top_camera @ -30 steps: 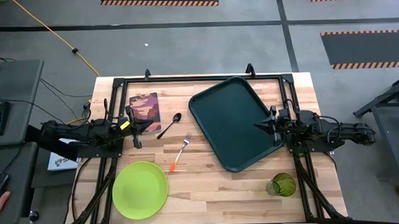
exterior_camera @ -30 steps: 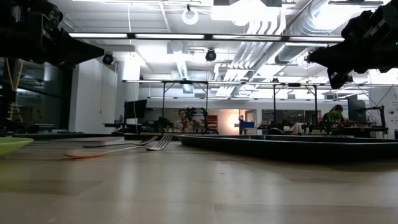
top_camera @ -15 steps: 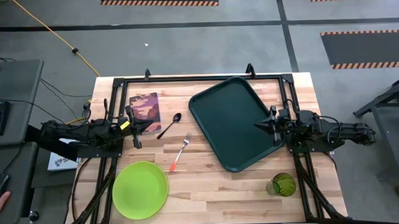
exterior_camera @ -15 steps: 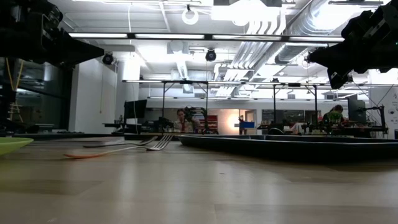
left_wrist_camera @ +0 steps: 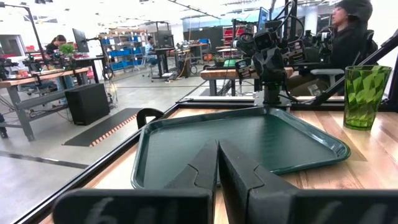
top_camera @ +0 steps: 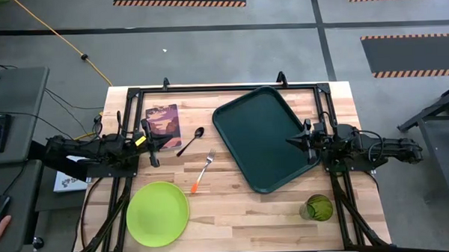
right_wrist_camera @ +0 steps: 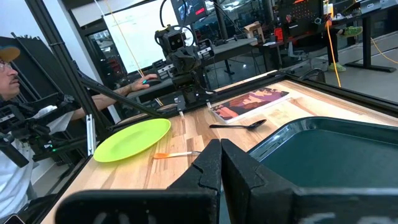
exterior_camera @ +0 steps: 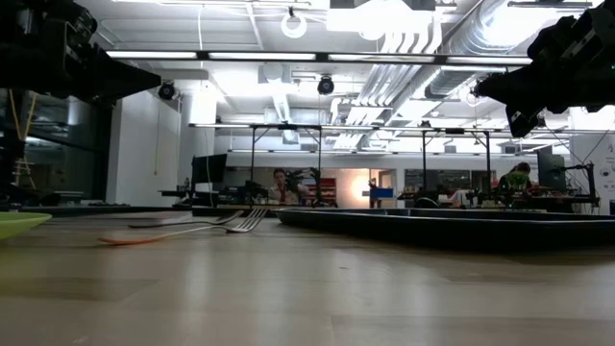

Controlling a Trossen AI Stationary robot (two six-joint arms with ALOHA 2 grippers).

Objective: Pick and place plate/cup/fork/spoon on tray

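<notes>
From above nothing has shifted in the last second: left gripper (top_camera: 154, 149) and right gripper (top_camera: 291, 141) wait with fingers closed and empty, tray (top_camera: 260, 137) bare, plate (top_camera: 158, 213), cup (top_camera: 317, 207), fork (top_camera: 202, 171), spoon (top_camera: 190, 141) on the table (top_camera: 235, 208); low and wrist views agree, so the task looks unstarted.

From above, my left gripper (top_camera: 159, 145) waits beside the maroon book (top_camera: 162, 119), and my right gripper (top_camera: 292, 141) is at the tray's (top_camera: 258, 136) right rim. The spoon (top_camera: 190, 141) and fork (top_camera: 202, 172) lie between book and tray. The plate (top_camera: 158, 213) and cup (top_camera: 318, 207) sit near the front edge, well apart.
</notes>
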